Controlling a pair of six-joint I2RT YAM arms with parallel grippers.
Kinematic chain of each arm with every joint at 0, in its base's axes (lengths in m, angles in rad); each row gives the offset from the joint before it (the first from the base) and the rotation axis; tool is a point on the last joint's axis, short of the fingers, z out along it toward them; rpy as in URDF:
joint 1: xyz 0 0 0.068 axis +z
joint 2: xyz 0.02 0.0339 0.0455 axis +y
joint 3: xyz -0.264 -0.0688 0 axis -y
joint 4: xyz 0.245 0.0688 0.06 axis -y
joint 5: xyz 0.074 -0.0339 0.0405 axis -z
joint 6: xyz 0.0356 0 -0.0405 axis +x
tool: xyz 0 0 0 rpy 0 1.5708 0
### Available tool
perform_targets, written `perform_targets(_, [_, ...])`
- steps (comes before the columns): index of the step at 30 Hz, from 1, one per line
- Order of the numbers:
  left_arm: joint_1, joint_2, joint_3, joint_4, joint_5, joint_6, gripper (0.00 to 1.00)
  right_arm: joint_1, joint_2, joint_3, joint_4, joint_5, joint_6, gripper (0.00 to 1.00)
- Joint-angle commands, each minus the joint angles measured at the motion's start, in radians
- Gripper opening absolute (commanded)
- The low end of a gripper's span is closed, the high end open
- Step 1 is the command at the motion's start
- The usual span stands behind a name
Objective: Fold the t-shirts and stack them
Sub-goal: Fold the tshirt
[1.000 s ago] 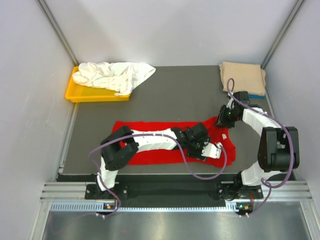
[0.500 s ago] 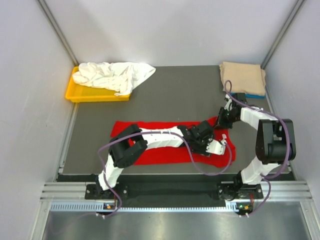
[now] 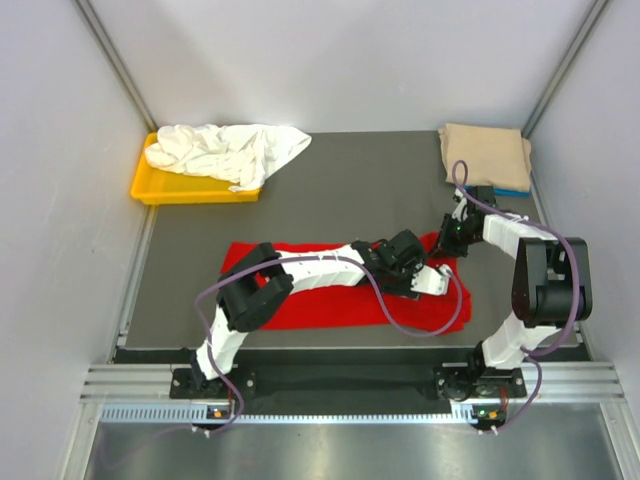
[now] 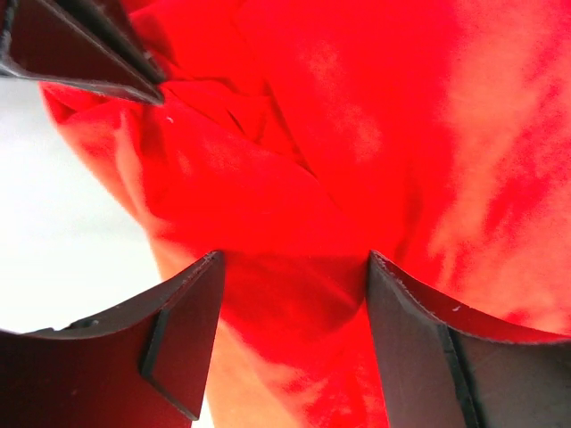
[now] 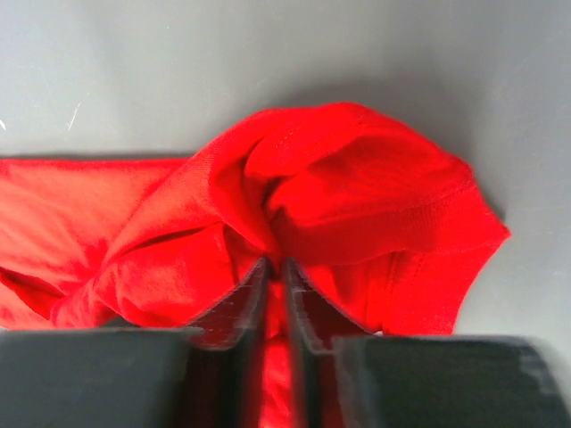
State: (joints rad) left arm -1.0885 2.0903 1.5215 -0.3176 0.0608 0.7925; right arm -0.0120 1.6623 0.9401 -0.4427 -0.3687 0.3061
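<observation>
The red t-shirt [image 3: 300,310] lies spread across the mat's near half, bunched at its right end. My right gripper [image 3: 445,243] is at the shirt's far right corner. In the right wrist view it [image 5: 277,263] is shut on a raised fold of the red cloth [image 5: 357,187]. My left gripper [image 3: 432,272] reaches across over the shirt's right end, just near of the right gripper. In the left wrist view it [image 4: 294,259] is open, with the red cloth [image 4: 357,134] under and between its jaws. The white t-shirt [image 3: 225,150] lies crumpled at far left. The folded tan t-shirt [image 3: 487,152] sits on the blue one [image 3: 515,190].
The yellow tray [image 3: 160,188] stands at the mat's far left corner, partly under the white t-shirt. The tan and blue stack is at the far right corner, close behind the right arm. White walls enclose the table on three sides. The right gripper's fingers [image 4: 80,53] show in the left wrist view.
My left gripper has moved away from me over the shirt's right end, closer to the right gripper. The right gripper has stayed almost in place at the shirt's far right corner.
</observation>
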Motion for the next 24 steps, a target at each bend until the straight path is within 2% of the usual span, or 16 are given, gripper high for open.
perform_targets(1, [-0.001,0.017,0.009,0.075,-0.038,0.019,0.68,-0.013,-0.039,0.025,0.018,0.014,-0.025,0.17])
perform_targets(3, [-0.002,0.028,0.008,0.077,-0.033,0.025,0.65,-0.014,-0.035,0.031,0.012,0.013,-0.032,0.23])
perform_targets(6, [-0.001,0.042,0.005,0.077,-0.030,0.025,0.54,-0.013,-0.038,0.035,0.013,0.020,-0.035,0.22])
perform_targets(7, [-0.001,0.042,0.006,0.075,-0.029,0.024,0.41,-0.013,-0.039,0.039,0.018,0.022,-0.036,0.18])
perform_targets(9, [-0.001,0.036,0.012,0.058,-0.012,0.021,0.32,-0.013,-0.044,0.042,0.025,0.020,-0.032,0.11])
perform_targets(10, [-0.002,0.030,0.016,0.042,-0.007,0.014,0.20,-0.013,-0.044,0.043,0.025,0.017,-0.032,0.08])
perform_targets(13, [-0.002,0.005,0.019,0.016,0.017,0.007,0.11,-0.011,-0.049,0.051,0.027,0.020,-0.033,0.00])
perform_targets(14, [-0.002,0.001,0.020,0.009,0.019,0.004,0.03,-0.011,-0.052,0.051,0.030,0.020,-0.033,0.00])
perform_targets(15, [-0.001,-0.006,0.022,0.006,0.019,-0.002,0.00,-0.011,-0.053,0.051,0.029,0.024,-0.033,0.00])
perform_targets(21, [0.015,-0.048,0.045,-0.067,0.079,-0.044,0.00,-0.006,-0.105,0.060,-0.026,0.068,-0.038,0.00])
perform_targets(24, [0.056,-0.076,0.080,-0.133,0.189,-0.084,0.00,0.000,-0.179,0.060,-0.120,0.109,-0.039,0.00])
